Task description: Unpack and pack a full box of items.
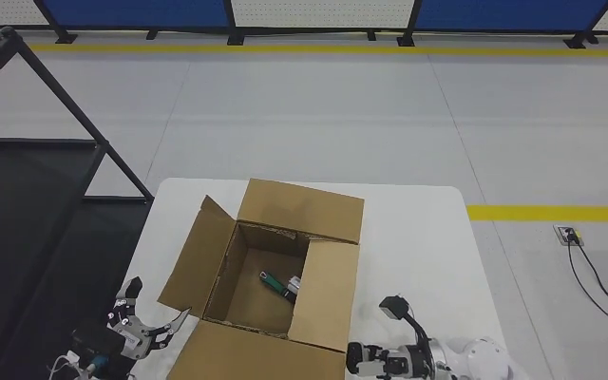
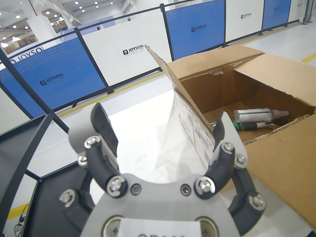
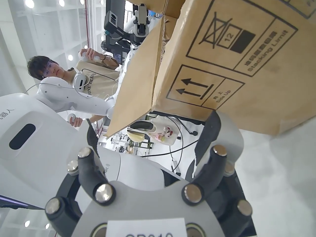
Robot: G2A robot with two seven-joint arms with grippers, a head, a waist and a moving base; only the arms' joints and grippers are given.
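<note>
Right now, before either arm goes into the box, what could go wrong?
1. The left hand is open beside the left flap of the box; reaching in could snag the flap and drag the box.
2. The bottle and green-handled tool lie close together on the box floor, so gripping one may push the other.
3. The right hand, open, sits close under a box corner; lifting could bump it.

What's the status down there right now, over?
Both open: left pincer by the outer flap, right pincer beside the cardboard box. Inside lie a clear bottle and a green-handled tool. A leaning flap overhangs the opening.
</note>
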